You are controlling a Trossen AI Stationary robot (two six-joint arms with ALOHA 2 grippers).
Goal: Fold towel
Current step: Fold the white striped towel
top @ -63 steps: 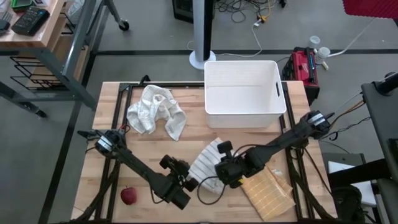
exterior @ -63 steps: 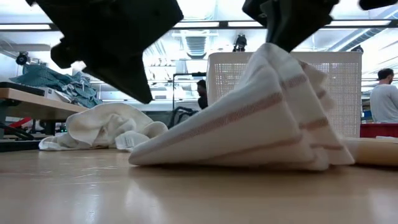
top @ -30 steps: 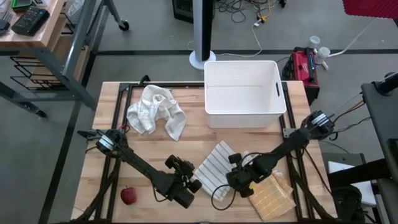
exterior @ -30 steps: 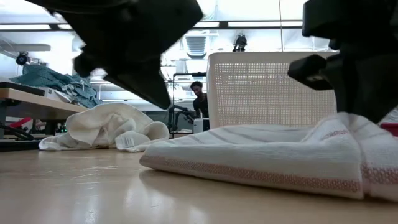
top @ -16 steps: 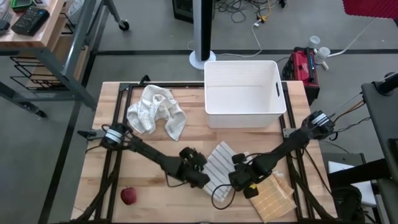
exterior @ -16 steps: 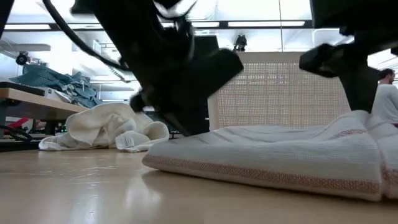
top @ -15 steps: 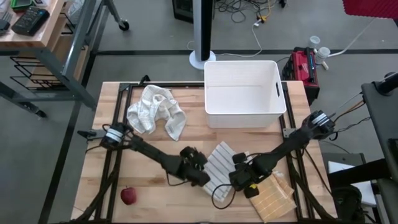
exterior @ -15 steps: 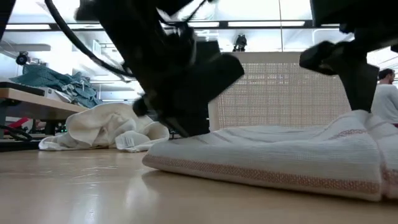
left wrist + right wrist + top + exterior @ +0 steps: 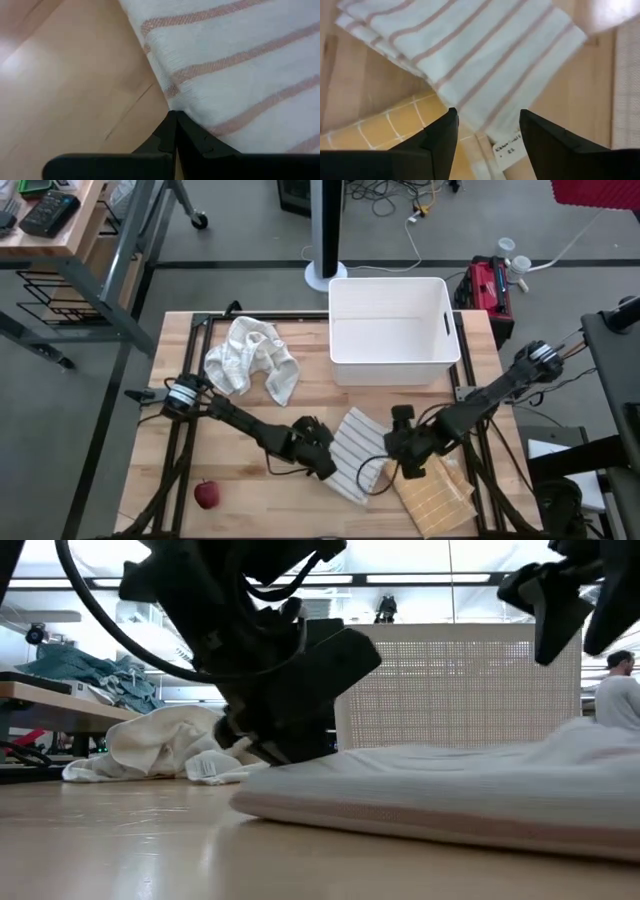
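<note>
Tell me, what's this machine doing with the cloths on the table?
Two robot arms are folding a striped towel on a wooden table. The left gripper, shut, presses at the towel's edge. The right gripper hangs open just above the towel, beside a yellow checked cloth. A crumpled white towel, a white basket and a red apple sit untouched elsewhere on the table.

towel (image 9: 354, 452): white, thin reddish-tan stripes | state: folded flat into a rough rectangle, layered edges | pose: lying diagonal on the wooden table | place: lower centre of the high view, below the white bin | low view: fills the lower right, a low flat slab (image 9: 450, 795)
</note>
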